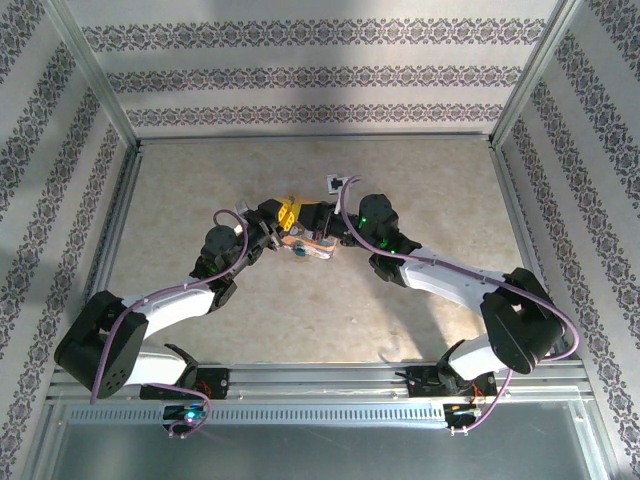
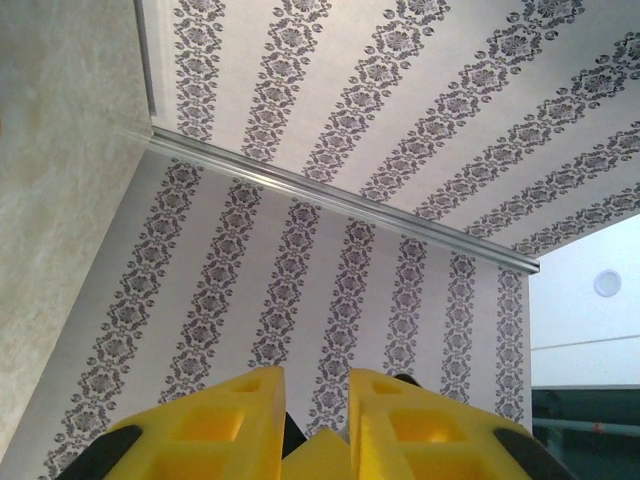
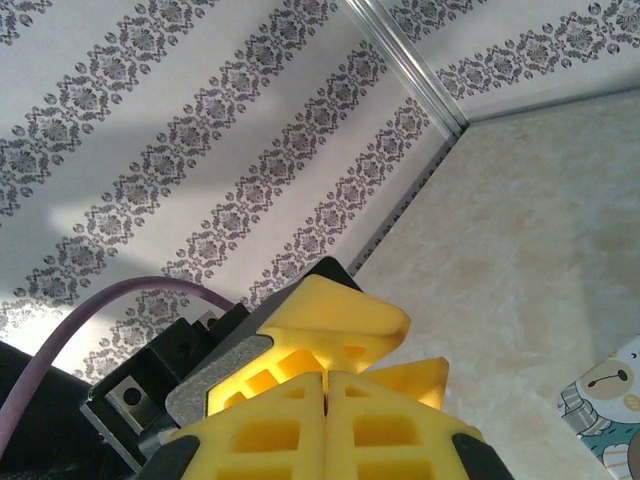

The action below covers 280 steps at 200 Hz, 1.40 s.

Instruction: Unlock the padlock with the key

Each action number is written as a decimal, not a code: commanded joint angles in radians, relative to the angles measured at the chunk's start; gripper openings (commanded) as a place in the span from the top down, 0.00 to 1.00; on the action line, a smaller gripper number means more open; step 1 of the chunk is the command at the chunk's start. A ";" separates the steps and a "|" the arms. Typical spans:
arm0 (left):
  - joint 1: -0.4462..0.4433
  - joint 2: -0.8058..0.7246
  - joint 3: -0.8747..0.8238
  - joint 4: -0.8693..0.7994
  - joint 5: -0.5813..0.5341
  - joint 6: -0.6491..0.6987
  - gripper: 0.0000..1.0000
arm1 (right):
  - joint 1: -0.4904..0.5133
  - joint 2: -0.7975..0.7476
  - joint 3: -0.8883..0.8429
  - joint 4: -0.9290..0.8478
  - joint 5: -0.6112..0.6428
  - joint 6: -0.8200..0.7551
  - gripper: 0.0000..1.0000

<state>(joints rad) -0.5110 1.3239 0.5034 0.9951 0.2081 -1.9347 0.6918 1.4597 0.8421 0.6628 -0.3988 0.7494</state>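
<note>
While the right gripper (image 3: 326, 385) has its jaws shut and the left gripper (image 2: 315, 385) has its barely parted, a flat bear-printed item lies beneath them on the worktop (image 1: 200, 200). Whether either grips anything is unclear. Crowding could knock it askew.

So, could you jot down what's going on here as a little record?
setting: tan table, patterned walls
arms: left arm and right arm meet mid-table
left tool: fingers narrowly apart
right tool: fingers pressed shut
flat bear-printed item: beneath the two tools, partly hidden
small white-and-black item: on the right arm's wrist
</note>
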 commanded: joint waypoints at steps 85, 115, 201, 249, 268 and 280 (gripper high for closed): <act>-0.014 -0.021 -0.014 0.010 -0.019 0.037 0.95 | 0.009 -0.064 -0.036 0.020 0.042 -0.033 1.00; -0.014 -0.064 0.016 -0.097 -0.014 0.142 1.00 | 0.003 -0.105 -0.063 0.005 0.052 -0.045 0.92; 0.016 -0.259 0.328 -0.786 0.201 0.975 1.00 | -0.149 -0.357 -0.166 -0.170 -0.168 -0.055 0.47; 0.014 -0.300 0.418 -0.970 0.343 1.264 1.00 | -0.153 -0.341 -0.111 -0.133 -0.365 0.008 0.40; 0.014 -0.291 0.428 -0.972 0.384 1.309 1.00 | -0.130 -0.309 -0.078 -0.109 -0.407 0.028 0.40; 0.014 -0.282 0.439 -0.963 0.409 1.320 1.00 | -0.108 -0.295 -0.061 -0.106 -0.410 0.022 0.40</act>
<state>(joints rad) -0.5022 1.0286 0.9104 0.1055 0.5232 -0.7555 0.5472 1.1423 0.7197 0.5056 -0.7143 0.7513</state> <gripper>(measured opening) 0.051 0.604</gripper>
